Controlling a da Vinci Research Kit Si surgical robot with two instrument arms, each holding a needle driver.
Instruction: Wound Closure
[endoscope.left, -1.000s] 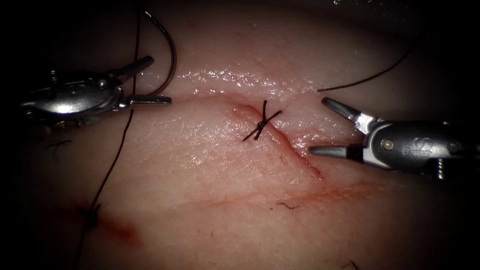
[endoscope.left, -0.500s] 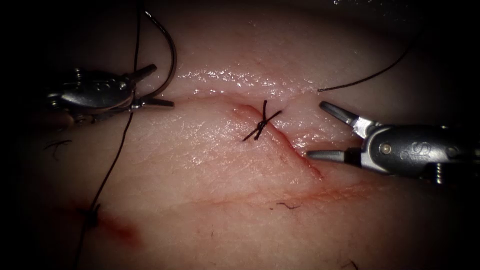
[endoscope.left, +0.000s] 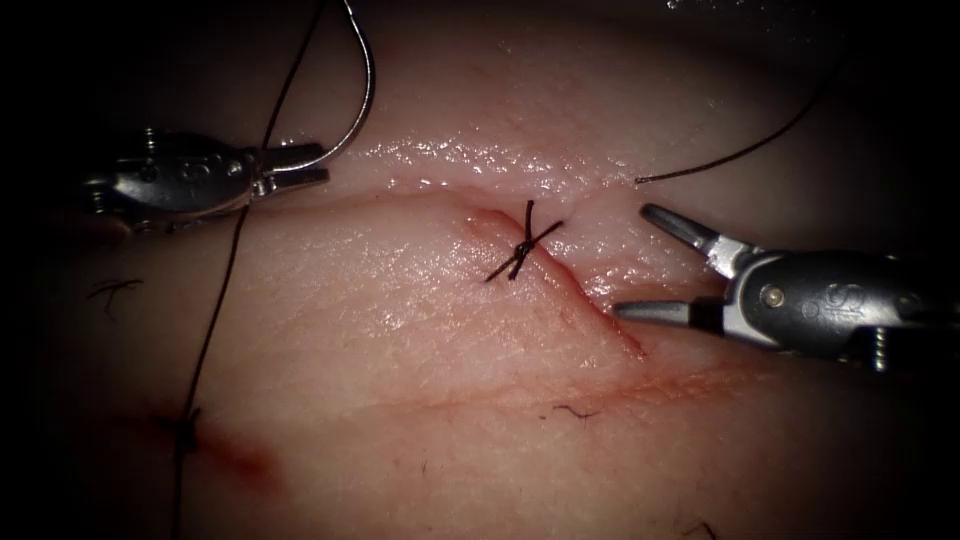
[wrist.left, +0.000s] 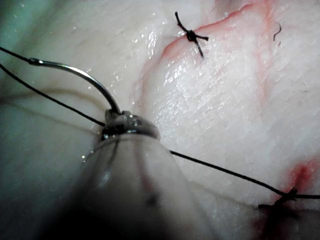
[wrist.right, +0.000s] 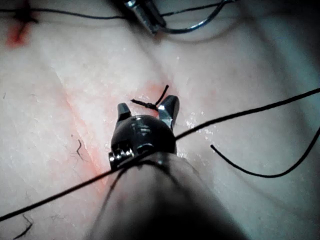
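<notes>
Endoscope: left tool (endoscope.left: 300, 165) at 9 o'clock of the knot (endoscope.left: 520, 247), jaws clamped on the needle (endoscope.left: 358, 110) near its tip end; needle arcs free above the tissue (endoscope.left: 420, 320), left of the cut (endoscope.left: 590, 300). Right tool (endoscope.left: 650, 260) at 3 o'clock, jaws spread, empty.
Left wrist: needle (wrist.left: 85, 75) trails thread (wrist.left: 225, 172).
Right wrist: jaws apart by the knot (wrist.right: 149, 104).

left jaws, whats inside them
The left tool has its jaws shut on the needle near one end; the rest curves up free of the tissue. The gripped part is covered.
</notes>
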